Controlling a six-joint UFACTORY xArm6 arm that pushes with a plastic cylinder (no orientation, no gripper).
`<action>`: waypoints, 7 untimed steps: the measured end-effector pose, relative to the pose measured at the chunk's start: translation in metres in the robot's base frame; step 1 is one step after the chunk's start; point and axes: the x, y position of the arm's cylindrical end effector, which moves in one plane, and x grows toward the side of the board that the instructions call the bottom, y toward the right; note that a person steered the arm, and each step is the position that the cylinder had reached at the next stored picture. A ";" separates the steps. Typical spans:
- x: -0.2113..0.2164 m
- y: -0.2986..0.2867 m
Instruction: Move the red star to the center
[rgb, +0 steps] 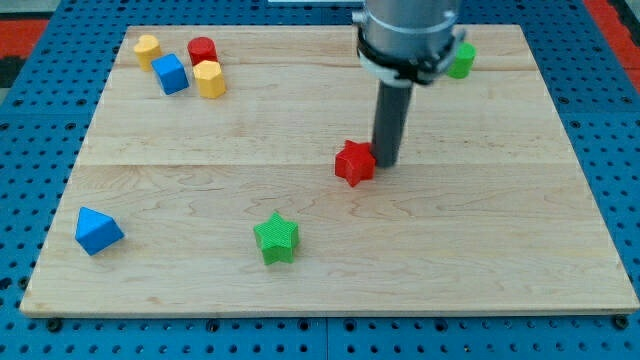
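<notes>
The red star (354, 163) lies on the wooden board (330, 270), a little right of the board's middle. My tip (386, 162) stands right against the star's right side, touching it or nearly so. The dark rod rises from there to the arm's grey body at the view's top.
A green star (276, 238) lies below and left of the red star. A blue block (97, 230) sits at the lower left. At the top left are a yellow block (148, 49), a blue cube (171, 74), a red cylinder (202, 50) and a yellow block (209, 79). A green block (461, 60) is at the top right.
</notes>
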 end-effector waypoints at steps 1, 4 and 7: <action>0.004 -0.005; 0.047 -0.024; 0.060 -0.092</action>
